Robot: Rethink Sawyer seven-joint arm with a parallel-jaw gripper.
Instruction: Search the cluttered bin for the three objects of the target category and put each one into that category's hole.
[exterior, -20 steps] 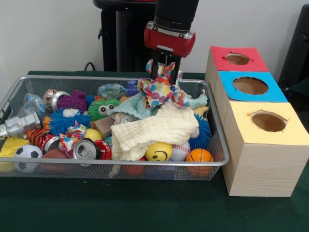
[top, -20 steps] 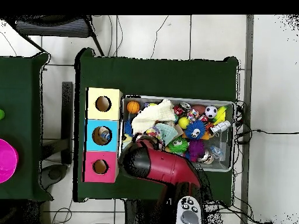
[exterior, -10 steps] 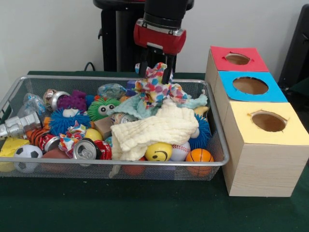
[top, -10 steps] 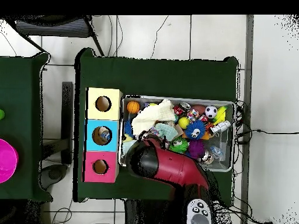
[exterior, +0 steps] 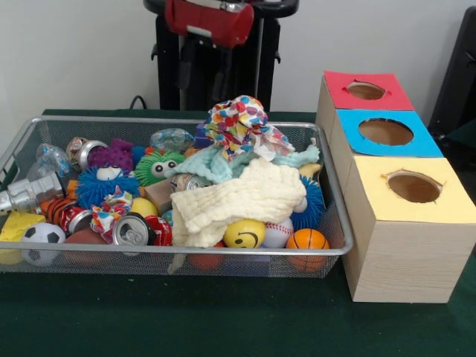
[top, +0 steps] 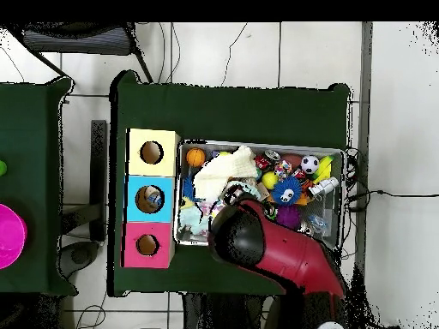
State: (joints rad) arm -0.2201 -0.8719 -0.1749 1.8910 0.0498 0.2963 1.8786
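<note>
The dark green counter [exterior: 223, 327] is carrying the wire bin [exterior: 44, 123] with bottles [exterior: 172, 138] at its far-left side, the blue hole [exterior: 385, 132] lying right, while the tool [exterior: 204, 74] is hanging open, empty, before a pale wall [exterior: 74, 52].

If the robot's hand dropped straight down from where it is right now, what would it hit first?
Probably the far side of the bin, around the crumpled plastic bottle beside the polka-dot cloth. The hand hangs above the bin's far rim, pointing down and holding nothing; depth is hard to judge from the front.
</note>
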